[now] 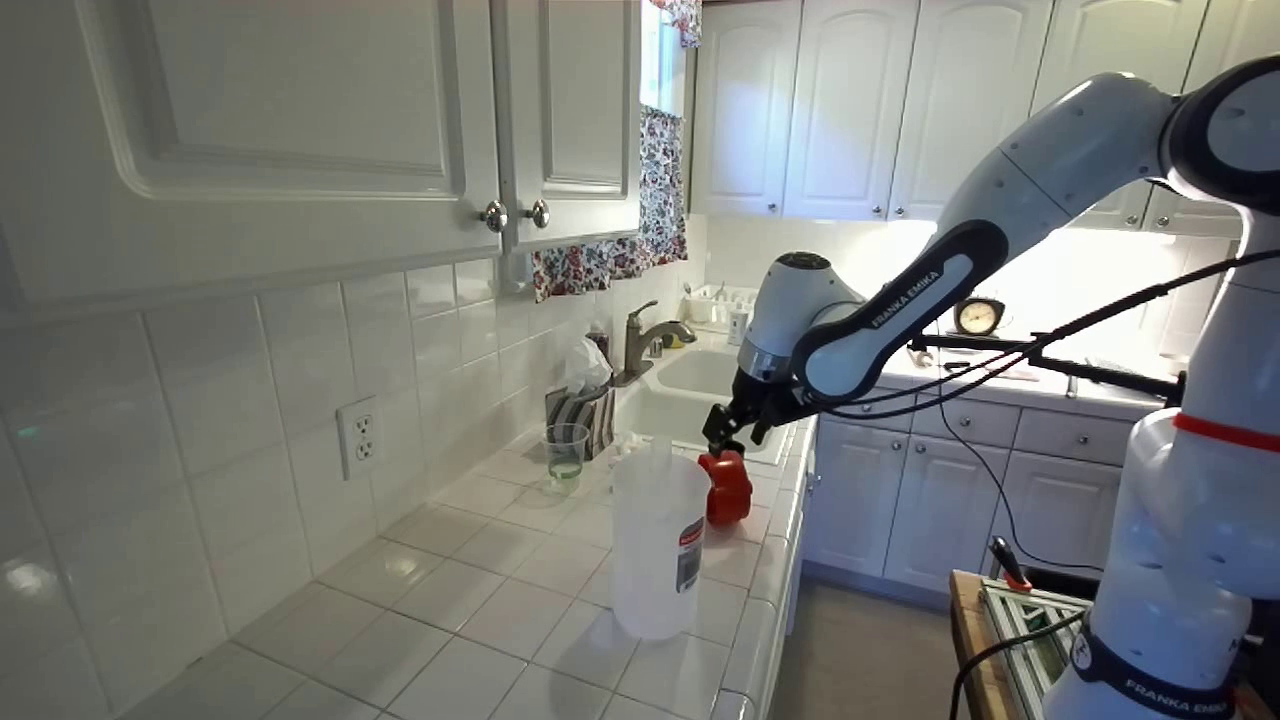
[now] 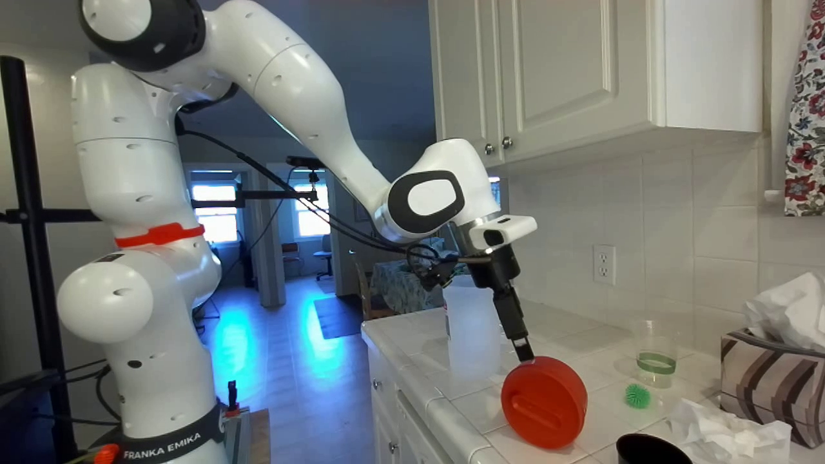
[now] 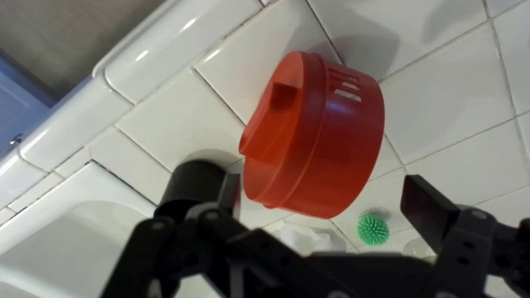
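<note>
My gripper [image 3: 327, 203] is open and holds nothing; its two black fingers stand wide apart in the wrist view. It points down just above a red round container [image 3: 331, 140] with a ridged lid and side slots. The container lies on its side on the white tiled counter, and shows in both exterior views [image 1: 728, 492] [image 2: 544, 403]. In an exterior view a fingertip [image 2: 525, 353] overlaps its upper rim; I cannot tell if they touch. A black cup [image 3: 194, 182] stands beside the left finger. A green spiky ball [image 3: 373, 229] and crumpled tissue [image 3: 308, 238] lie close by.
A tall translucent white jug [image 1: 655, 560] stands near the container. A clear cup with a green band [image 2: 656, 362] and a striped tissue box [image 2: 770, 380] stand toward the wall. The sink [image 1: 695, 372], faucet [image 1: 640, 340] and upper cabinets [image 1: 300, 120] border the counter.
</note>
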`<state>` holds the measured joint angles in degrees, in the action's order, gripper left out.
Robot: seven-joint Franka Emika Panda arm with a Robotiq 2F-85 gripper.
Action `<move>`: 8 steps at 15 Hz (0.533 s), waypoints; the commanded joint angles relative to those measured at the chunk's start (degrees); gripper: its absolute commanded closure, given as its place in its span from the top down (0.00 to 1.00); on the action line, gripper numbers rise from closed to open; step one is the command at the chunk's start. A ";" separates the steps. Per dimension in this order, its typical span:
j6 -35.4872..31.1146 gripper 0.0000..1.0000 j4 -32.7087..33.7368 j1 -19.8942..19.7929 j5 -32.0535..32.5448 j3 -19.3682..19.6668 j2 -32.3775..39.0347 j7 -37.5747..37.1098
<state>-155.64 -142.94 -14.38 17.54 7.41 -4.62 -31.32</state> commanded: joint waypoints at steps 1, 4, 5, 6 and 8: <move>-4.83 1.00 -1.51 -1.29 4.86 0.44 1.00 -5.86; -8.47 1.00 -2.56 -2.07 9.87 1.00 1.24 -11.32; -9.68 1.00 -2.90 -2.12 11.07 1.21 1.37 -13.10; -10.41 1.00 -3.34 -2.52 12.43 0.90 1.36 -15.01; -11.53 1.00 -4.01 -2.80 14.67 1.00 1.42 -18.07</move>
<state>-164.44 -145.21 -16.18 28.51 8.35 -3.10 -44.44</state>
